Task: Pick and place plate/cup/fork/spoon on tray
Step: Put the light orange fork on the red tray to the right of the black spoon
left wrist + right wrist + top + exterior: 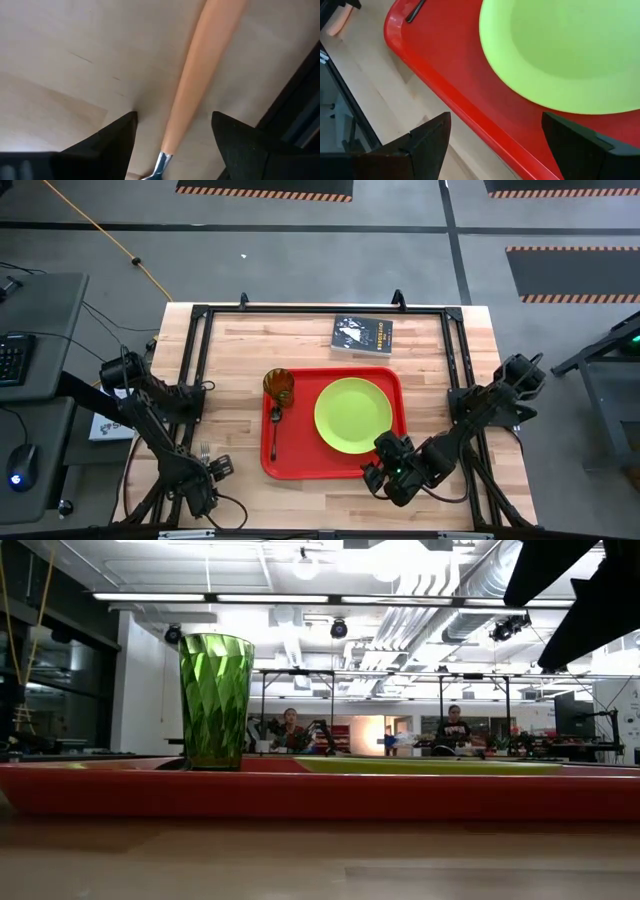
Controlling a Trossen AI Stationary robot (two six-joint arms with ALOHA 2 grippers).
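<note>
The red tray (285,465) lies mid-table. On it are the lime-green plate (352,415), the cup (279,386) standing at its far left corner, and the spoon (275,432) lying near its left rim. The fork (205,451) lies flat on the wood left of the tray. My left gripper (172,117) is open just above the table, one finger on either side of the fork's orange handle (200,75) near the metal neck, touching nothing. My right gripper (495,117) is open and empty above the tray's near right rim (470,115).
A dark book (362,335) lies at the far edge behind the tray. A black metal frame (195,340) runs round the table's working area. Bare wood lies left of the tray and along the near edge. People sit far off in the room (290,730).
</note>
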